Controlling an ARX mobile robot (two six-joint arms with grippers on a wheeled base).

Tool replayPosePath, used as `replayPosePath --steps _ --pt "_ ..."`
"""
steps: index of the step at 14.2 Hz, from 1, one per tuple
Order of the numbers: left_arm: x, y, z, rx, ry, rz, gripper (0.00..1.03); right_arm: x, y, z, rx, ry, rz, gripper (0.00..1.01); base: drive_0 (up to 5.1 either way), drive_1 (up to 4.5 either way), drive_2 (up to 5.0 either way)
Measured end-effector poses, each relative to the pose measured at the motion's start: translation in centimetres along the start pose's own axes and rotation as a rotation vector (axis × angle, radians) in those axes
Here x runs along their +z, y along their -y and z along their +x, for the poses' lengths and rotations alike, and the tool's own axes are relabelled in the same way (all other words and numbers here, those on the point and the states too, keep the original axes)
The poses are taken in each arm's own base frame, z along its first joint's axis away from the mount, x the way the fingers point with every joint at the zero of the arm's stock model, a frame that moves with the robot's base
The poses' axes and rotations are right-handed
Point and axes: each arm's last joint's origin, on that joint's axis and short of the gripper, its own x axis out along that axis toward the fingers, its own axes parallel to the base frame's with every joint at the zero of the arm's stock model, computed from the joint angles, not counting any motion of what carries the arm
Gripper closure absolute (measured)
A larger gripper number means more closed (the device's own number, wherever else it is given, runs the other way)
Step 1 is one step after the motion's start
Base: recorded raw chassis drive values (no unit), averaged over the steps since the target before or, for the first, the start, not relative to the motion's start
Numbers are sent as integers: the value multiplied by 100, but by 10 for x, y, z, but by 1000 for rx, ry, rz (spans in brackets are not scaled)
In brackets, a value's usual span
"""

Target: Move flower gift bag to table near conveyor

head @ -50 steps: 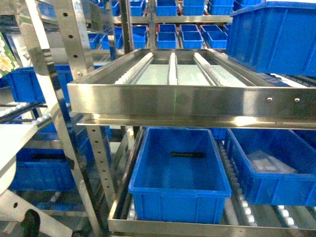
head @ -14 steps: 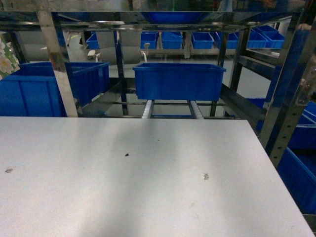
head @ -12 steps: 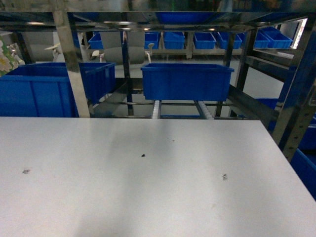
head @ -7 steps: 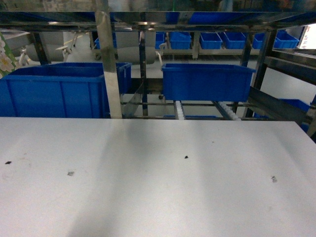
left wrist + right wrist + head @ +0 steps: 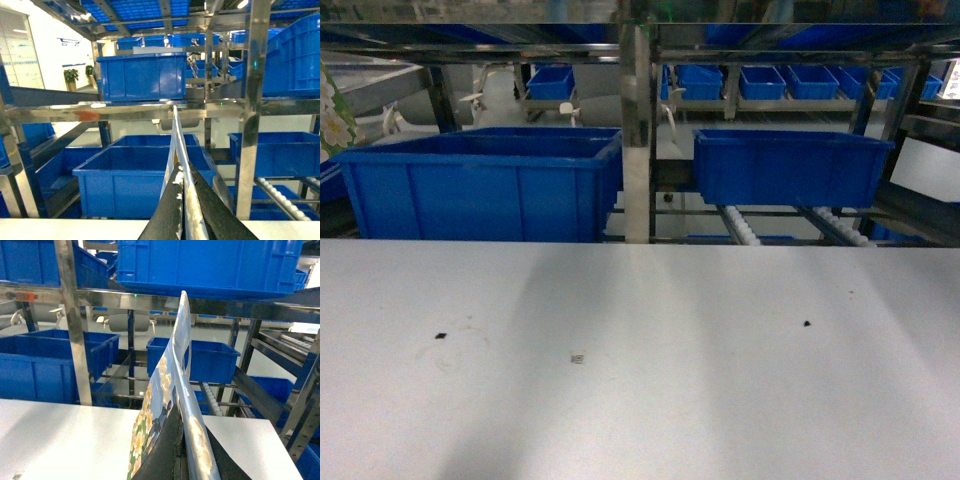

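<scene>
With both my left pincer (image 5: 181, 210) and right pincer (image 5: 182, 460) clamped on the glossy flower-printed gift bag (image 5: 167, 385) above the broad matte white worktop (image 5: 650, 380), I should lower evenly.

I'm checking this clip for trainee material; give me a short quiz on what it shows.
1. True or false: the bag lies flat on the table.
2. Which gripper is shut on the bag? A) left only B) right only C) both
3. Fill in: behind the table stand blue ____.

Key
1. False: it is held upright, edge on.
2. C: the left gripper and right gripper each pinch it.
3. bins
</scene>
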Motion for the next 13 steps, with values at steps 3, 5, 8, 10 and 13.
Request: replayPosePath --steps 3,5,8,10,13 --pt "0 0 0 0 0 0 101 0 0 0 0 3 0 99 -510 231 231" --pt "0 0 0 1 1 -1 101 0 0 0 2 3 0 99 0 0 0" --pt "0 -1 0 7 1 0 101 1 0 -1 3 6 1 99 -2 275 -278" --pt "1 0 0 2 3 -1 101 0 0 0 3 3 1 99 2 431 -428" --pt "1 0 0 0 5 -1 101 0 0 0 3 3 0 99 3 429 -423"
